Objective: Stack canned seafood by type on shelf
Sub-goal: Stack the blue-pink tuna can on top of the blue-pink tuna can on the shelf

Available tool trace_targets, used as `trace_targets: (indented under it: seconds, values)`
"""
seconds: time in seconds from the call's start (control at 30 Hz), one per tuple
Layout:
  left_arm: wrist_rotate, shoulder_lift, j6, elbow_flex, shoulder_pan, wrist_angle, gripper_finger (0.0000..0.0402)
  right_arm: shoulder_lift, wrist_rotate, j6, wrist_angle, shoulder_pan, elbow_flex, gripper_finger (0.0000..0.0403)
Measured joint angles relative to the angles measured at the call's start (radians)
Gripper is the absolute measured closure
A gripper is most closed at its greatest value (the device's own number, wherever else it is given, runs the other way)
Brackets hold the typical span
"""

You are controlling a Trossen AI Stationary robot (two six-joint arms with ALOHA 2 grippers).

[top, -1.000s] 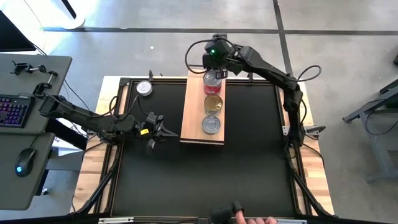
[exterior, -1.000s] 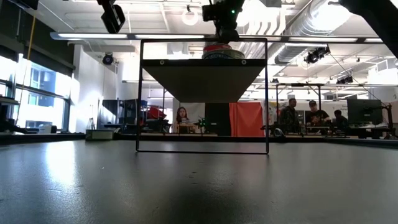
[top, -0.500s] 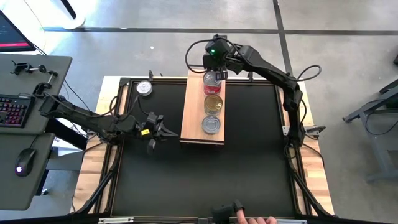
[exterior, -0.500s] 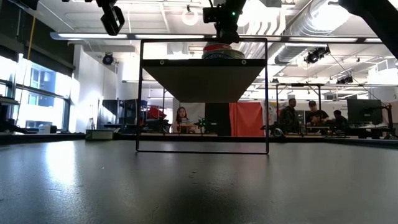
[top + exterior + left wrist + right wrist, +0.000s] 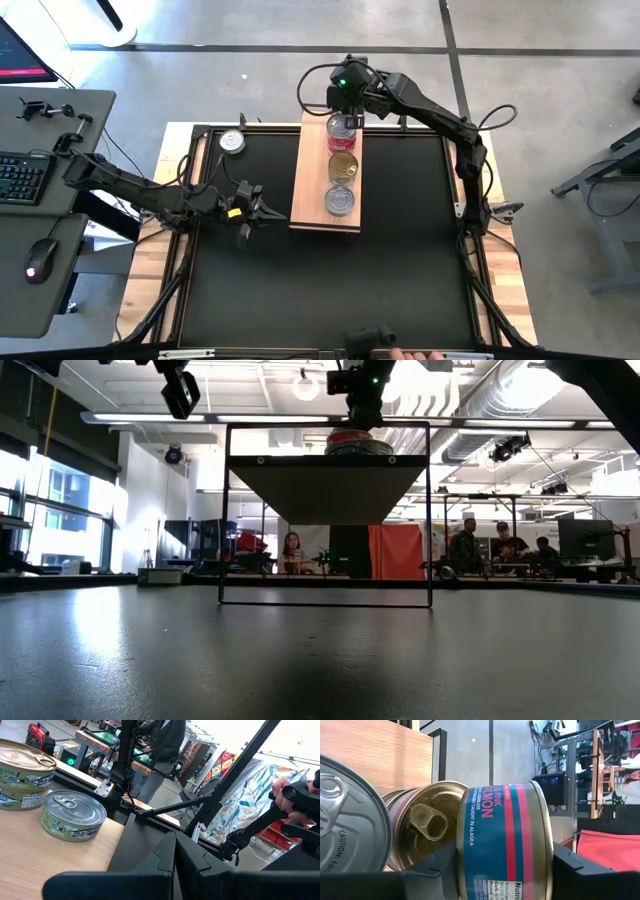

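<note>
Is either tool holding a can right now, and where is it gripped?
The right tool holds a pink salmon can by its sides. The left tool holds nothing.

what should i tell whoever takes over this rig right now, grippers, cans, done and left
Right gripper: shut on a pink salmon can, over the far end of the shelf, above a gold-lidded can.
Left gripper: open, empty, waiting left of the shelf.
Done: a gold-lidded stack and a silver-lidded can sit on the shelf.
Left: set the salmon can down; one tin waits at the far left table corner.
</note>
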Motion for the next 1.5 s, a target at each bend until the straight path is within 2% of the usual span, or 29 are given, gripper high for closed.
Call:
trace_targets:
  seconds: [0.47,0.83,1.27,1.5]
  values:
    - [0.0,0.0,0.0,0.0,0.0,0.0,0.0401,0.0,-0.045,0.0,0.005,0.0,0.0,0.0207]
    - [0.0,0.0,0.002,0.0,0.0,0.0,0.0401,0.0,-0.055,0.001,0.004,0.0,-0.001,0.0123]
    - [0.0,0.0,0.001,0.0,0.0,-0.031,0.0402,0.0,-0.06,0.034,-0.007,0.05,-0.001,0.0048]
    - [0.0,0.0,-0.001,0.0,0.0,-0.03,0.0402,-0.005,-0.023,0.05,-0.009,0.055,-0.001,0.003]
